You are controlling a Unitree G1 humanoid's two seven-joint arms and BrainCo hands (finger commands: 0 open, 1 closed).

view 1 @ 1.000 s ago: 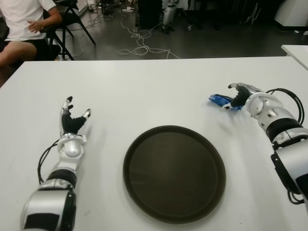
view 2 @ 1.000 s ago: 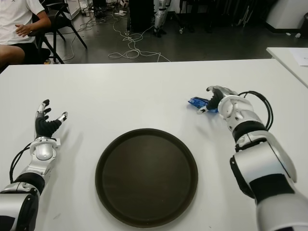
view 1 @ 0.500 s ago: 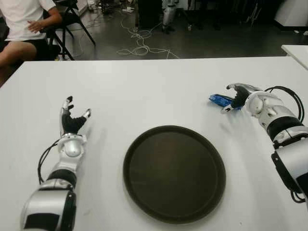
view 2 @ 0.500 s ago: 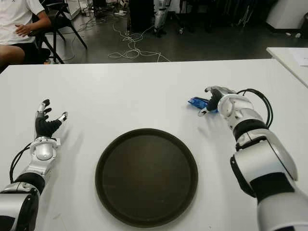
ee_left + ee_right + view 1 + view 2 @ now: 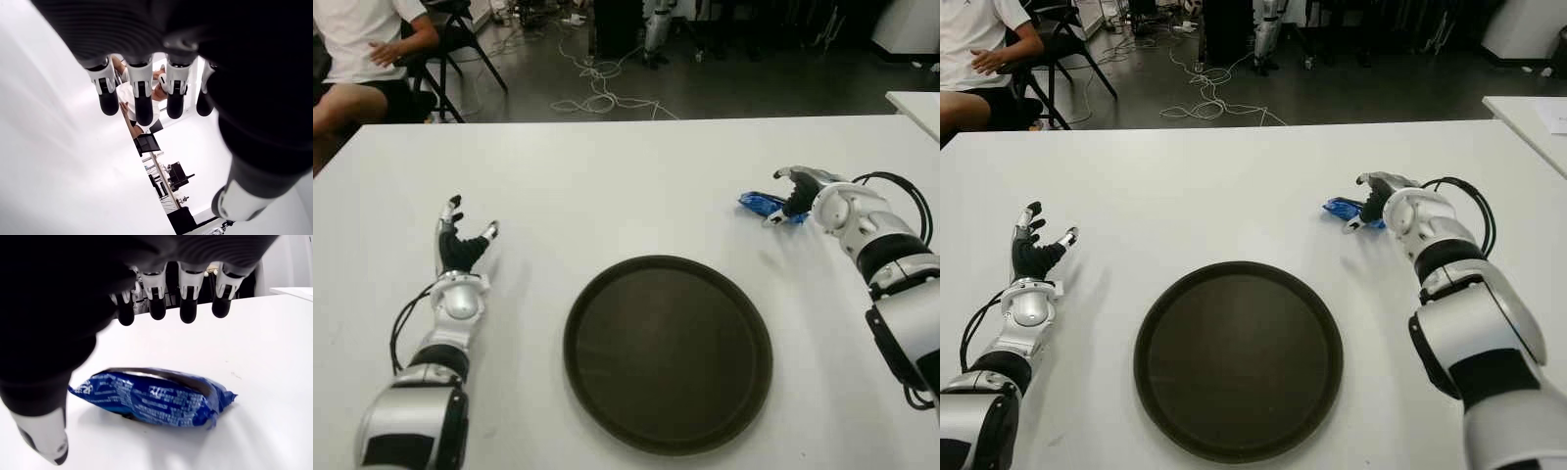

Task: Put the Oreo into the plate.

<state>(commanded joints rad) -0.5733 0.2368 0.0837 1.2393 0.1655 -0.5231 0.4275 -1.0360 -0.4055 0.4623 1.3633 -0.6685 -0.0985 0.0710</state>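
The right hand [image 5: 795, 196] hovers at the right edge of the frame with its fingers [image 5: 189, 308] spread over the Oreo [image 5: 155, 399], a blue packet lying flat on the white table [image 5: 607, 186] and not yet gripped. The packet sits mostly beyond the palm, thumb on one side and four fingertips on the other, its long axis running across the span between them, so closing the hand should catch it across its narrow width. The plate [image 5: 668, 352], dark and round, sits low in the centre of the frame, down and to the left of the packet and well apart from it. The left hand [image 5: 460, 245], open and idle, shows at mid-left, far from the Oreo; the right is plainly the nearer.
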